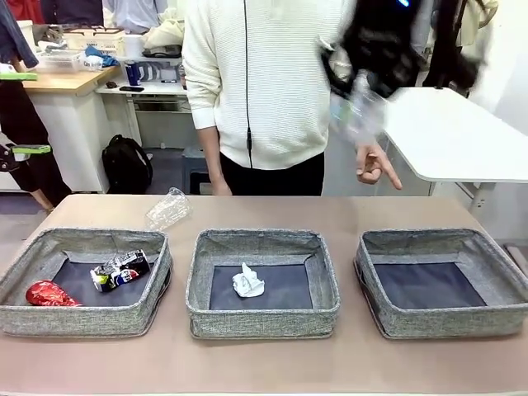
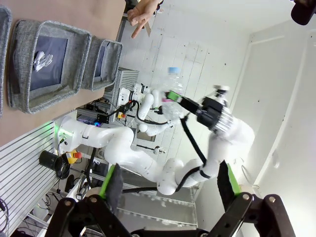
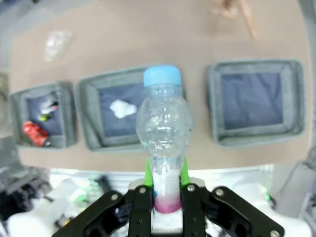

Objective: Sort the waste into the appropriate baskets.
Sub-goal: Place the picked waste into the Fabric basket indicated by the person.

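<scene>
Your pink-labelled clear bottle (image 3: 164, 123) is up in the air, well above the table (image 1: 264, 363), pinched at its lower end by the right gripper (image 3: 165, 174). In the right wrist view you see a light blue cap, a clear ribbed body and a pink band low down. The green pads press against both sides of that band, so the jaws are clamped on the bottle. Below it, in that view, lie the three baskets.

The left basket (image 1: 82, 318) holds the red can (image 1: 48, 294) in its near left corner and the dark multicoloured can (image 1: 120, 270) just beside it. The paper ball (image 1: 247, 281) sits on the dark bottom of the middle basket (image 1: 264, 318). The right basket (image 1: 445, 318) stands well apart from the bottle. The clear plastic container (image 1: 168, 209) lies on the table behind the left basket. The person's hand (image 1: 375, 165) hangs over the far edge with a finger pointing down.

Your left gripper (image 2: 170, 185) is raised with its fingers spread wide and nothing between them.

In the front view the bottle and the right gripper are smeared by blur, so you cannot read the grip there. The bottle's base is hidden between the pads, and the label's print is illegible. The near wall of the left basket cuts off the red can's lower edge.
</scene>
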Robot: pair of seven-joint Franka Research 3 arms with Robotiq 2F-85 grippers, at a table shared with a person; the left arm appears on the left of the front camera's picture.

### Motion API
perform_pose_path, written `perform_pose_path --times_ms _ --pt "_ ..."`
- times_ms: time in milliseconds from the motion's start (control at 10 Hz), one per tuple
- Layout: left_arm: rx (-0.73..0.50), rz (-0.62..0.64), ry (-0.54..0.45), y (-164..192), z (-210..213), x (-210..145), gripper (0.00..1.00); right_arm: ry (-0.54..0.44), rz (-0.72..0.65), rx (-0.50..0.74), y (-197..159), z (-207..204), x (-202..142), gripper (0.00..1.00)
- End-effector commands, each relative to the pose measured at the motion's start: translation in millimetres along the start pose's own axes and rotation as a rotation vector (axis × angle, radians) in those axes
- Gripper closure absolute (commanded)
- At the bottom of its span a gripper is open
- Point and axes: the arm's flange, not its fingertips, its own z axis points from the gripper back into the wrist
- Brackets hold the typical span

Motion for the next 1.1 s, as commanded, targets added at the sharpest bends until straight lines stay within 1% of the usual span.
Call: perform_pose_path --times_ms 0,100,200,300,400,500,700,800,1000 --pt "-0.018 -0.023 0.006 -1.6 -0.8 -0.9 0.00 -0.034 0.012 0.037 -80.7 -77.3 -42.7 0.80" --pt "-0.018 -0.023 0.006 -1.6 -0.8 -0.9 0.00 -0.044 -0.026 0.018 -108.4 -106.2 -51.4 0.80" --pt "-0.018 -0.023 0.006 -1.6 -0.8 -0.9 0.00 -0.096 -0.093 0.001 -132.1 -134.0 -56.3 0.80" --pt "-0.018 -0.023 0.006 -1.6 -0.8 -0.9 0.00 -0.087 -0.168 0.011 -149.7 -159.3 -58.0 0.80" --pt "-0.018 -0.023 0.006 -1.6 -0.8 -0.9 0.00 -0.036 -0.235 -0.021 -162.9 -187.5 -57.4 0.80" --pt "-0.018 -0.023 0.006 -1.6 -0.8 -0.9 0.00 -0.003 -0.283 -0.029 -169.9 -206.2 -55.7 0.80" --pt "-0.018 -0.023 0.006 -1.6 -0.8 -0.9 0.00 0.020 -0.349 -0.017 -176.0 -223.0 -49.7 0.80" --pt "-0.018 -0.023 0.006 -1.6 -0.8 -0.9 0.00 0.040 -0.351 -0.021 -177.6 -228.7 -47.0 0.80" --pt "-0.018 -0.023 0.006 -1.6 -0.8 -0.9 0.00 0.052 -0.362 -0.030 -179.3 -233.0 -45.2 0.80"
